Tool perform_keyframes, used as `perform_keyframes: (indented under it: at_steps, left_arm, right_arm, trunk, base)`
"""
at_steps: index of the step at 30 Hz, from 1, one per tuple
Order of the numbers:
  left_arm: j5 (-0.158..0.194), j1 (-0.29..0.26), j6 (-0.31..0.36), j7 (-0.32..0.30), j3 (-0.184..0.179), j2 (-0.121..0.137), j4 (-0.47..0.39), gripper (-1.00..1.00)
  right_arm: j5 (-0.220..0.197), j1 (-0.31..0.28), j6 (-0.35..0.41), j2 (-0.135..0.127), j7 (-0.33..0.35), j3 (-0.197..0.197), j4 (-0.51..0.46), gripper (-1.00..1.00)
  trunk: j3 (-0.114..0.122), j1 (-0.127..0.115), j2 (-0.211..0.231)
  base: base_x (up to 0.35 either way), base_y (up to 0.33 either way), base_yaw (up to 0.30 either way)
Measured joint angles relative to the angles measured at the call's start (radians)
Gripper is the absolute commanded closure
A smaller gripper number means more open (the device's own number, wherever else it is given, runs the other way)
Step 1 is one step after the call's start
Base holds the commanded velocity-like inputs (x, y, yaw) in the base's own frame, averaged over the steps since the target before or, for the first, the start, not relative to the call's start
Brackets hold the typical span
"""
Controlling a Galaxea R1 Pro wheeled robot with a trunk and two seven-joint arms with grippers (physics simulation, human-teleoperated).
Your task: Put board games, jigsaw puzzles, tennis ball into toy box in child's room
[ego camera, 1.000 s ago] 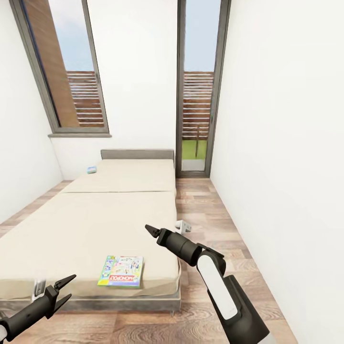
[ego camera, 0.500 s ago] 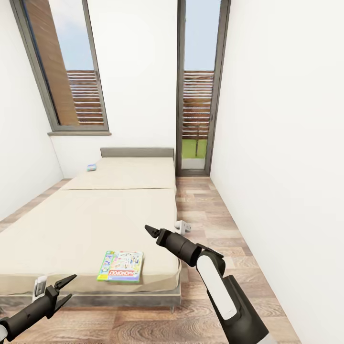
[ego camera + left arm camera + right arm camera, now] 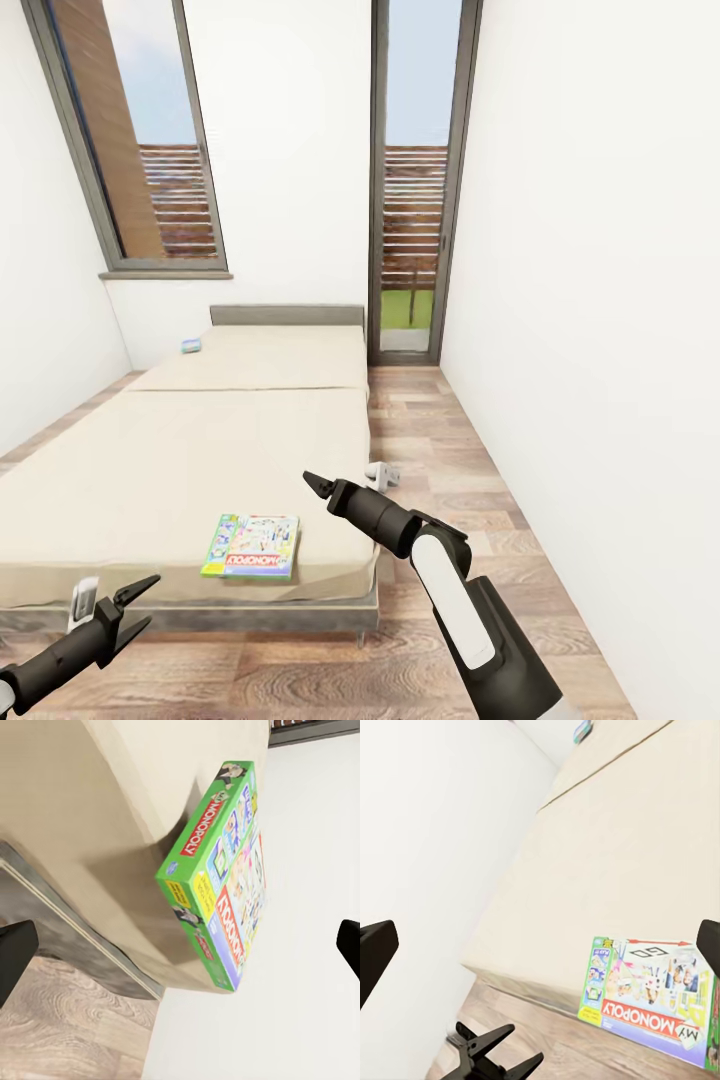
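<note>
The board game (image 3: 252, 546), a green Monopoly box, lies flat on the bed (image 3: 180, 470) near the foot corner of the mattress. In the head view it is seen between the two pairs of jaws: ahead of and to the right of the left gripper (image 3: 137, 604), and below and to the left of the right gripper (image 3: 315, 486). A second small game box (image 3: 190, 346) is seen far beyond both pairs of jaws, near the headboard. The left jaws are spread and hold nothing. The right jaws are spread wide open, and nothing is gripped.

Compared with the pictures of one second ago, the whole scene has shifted slightly upward while both arms keep their pose, so a movement of the camera and base is indicated, not a movement of the box. The box is judged not yet within reach; a further approach is probably required before a grasp.

In the left wrist view, the board game (image 3: 221, 877) is shown ahead of the jaws, well apart from both dark fingertips (image 3: 15, 952), which stand wide open at the picture edges.

In the right wrist view, the board game (image 3: 652, 997) lies ahead of the jaws on the mattress, near its edge. The left gripper (image 3: 495, 1054) is seen over the plank floor (image 3: 577, 1050).
</note>
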Motion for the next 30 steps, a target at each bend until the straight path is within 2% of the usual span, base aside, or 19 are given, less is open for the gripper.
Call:
perform_keyframes:
  at_steps: [6, 11, 13, 18, 30]
  left_arm:
    - [-0.001, 0.0, 0.0, -0.01, 0.0, 0.0, 0.0, -1.0]
    - [-0.003, 0.0, -0.002, -0.071, -0.002, 0.0, -0.003, -1.0]
    - [-0.004, 0.0, -0.003, -0.106, -0.004, 0.0, -0.004, -1.0]
    - [-0.005, 0.0, -0.004, -0.149, -0.007, 0.0, -0.014, -1.0]
    - [-0.007, 0.0, -0.005, -0.174, -0.009, -0.001, -0.028, -1.0]
  right_arm:
    - [0.001, 0.0, 0.001, 0.0, 0.001, 0.0, 0.0, -1.0]
    - [0.001, 0.0, 0.004, 0.0, 0.006, 0.001, -0.002, -1.0]
    - [0.0, 0.0, 0.005, 0.0, 0.008, 0.002, -0.003, -1.0]
    - [0.0, 0.0, 0.007, 0.0, 0.009, 0.003, -0.006, -1.0]
    - [0.0, 0.0, 0.013, -0.007, 0.01, 0.006, -0.012, -1.0]
  trunk:
    - [-0.019, 0.023, -0.042]
    - [-0.034, 0.042, -0.077]
    - [-0.035, 0.042, -0.077]
    - [-0.035, 0.042, -0.077]
    - [-0.035, 0.042, -0.077]
  base:
    - [0.0, 0.0, 0.0]
    - [0.0, 0.0, 0.0]
    - [0.0, 0.0, 0.0]
    - [0.0, 0.0, 0.0]
    - [0.0, 0.0, 0.0]
